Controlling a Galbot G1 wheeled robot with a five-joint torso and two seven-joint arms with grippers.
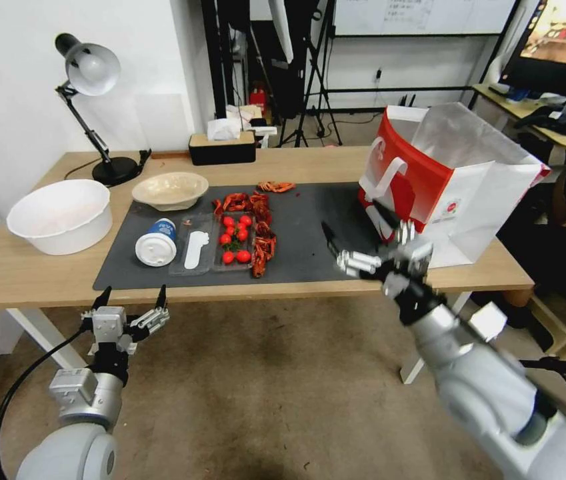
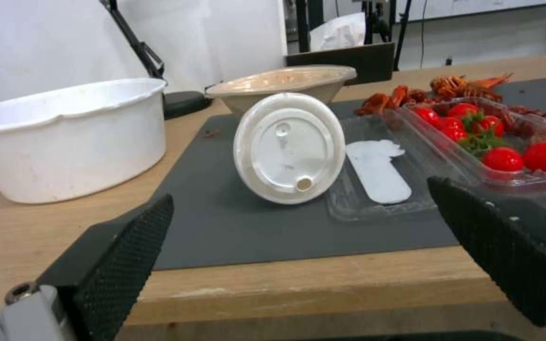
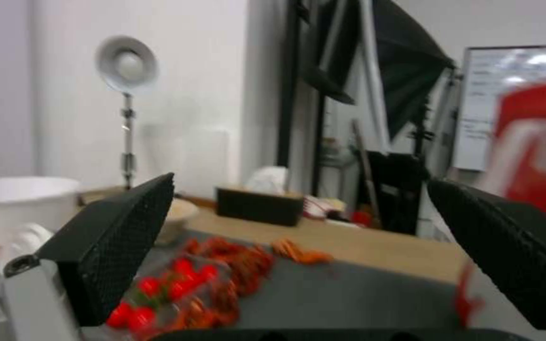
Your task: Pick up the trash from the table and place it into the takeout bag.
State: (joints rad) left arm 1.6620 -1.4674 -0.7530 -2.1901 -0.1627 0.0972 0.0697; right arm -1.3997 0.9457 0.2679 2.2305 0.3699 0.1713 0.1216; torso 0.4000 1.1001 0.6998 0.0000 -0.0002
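On the dark mat of the table point(image 1: 23, 273) a white-lidded blue tub point(image 1: 156, 243) lies on its side, its lid point(image 2: 289, 148) facing my left gripper. A shallow beige paper bowl point(image 1: 170, 190) point(image 2: 282, 83) stands behind it. Red shell leftovers point(image 1: 259, 227) point(image 3: 241, 260) lie beside a clear tray of tomatoes point(image 1: 235, 243) point(image 2: 494, 142). The red-and-white takeout bag point(image 1: 453, 180) point(image 3: 538, 147) stands open at the table's right end. My left gripper point(image 1: 131, 300) point(image 2: 314, 251) is open, low in front of the table edge. My right gripper point(image 1: 357, 230) point(image 3: 314, 255) is open above the mat, close to the bag.
A large white bowl point(image 1: 61, 215) point(image 2: 64, 137) sits at the table's left end. A desk lamp point(image 1: 89, 73) and a black tissue box point(image 1: 221, 148) stand along the back edge. A clear lid holding a white spoon point(image 2: 374, 175) lies between tub and tomatoes.
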